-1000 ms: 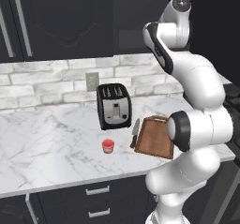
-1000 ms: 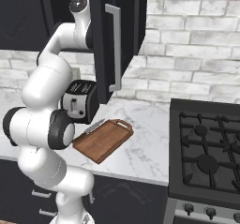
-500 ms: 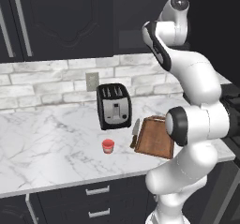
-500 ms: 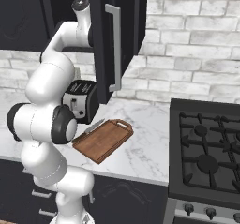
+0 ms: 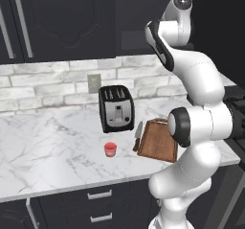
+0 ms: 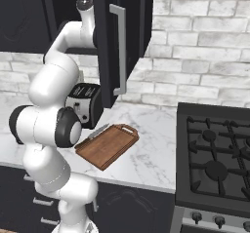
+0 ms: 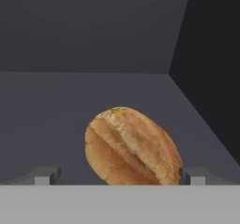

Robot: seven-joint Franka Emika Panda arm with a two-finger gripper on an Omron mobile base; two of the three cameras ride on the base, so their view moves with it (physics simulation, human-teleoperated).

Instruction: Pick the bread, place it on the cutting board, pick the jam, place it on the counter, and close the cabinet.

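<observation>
Reaching into the dark cabinet (image 6: 105, 42), the claw (image 7: 117, 176) stands spread wide around the golden-brown creased bread roll (image 7: 132, 147); an off-centre squeeze could roll it away.

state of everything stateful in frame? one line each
gripper: open, fingers either side of the bread
bread: on the cabinet shelf, not lifted
cabinet: door open
cutting board: flat on the counter, bare
jam: upright on the counter
toaster: slots empty
</observation>
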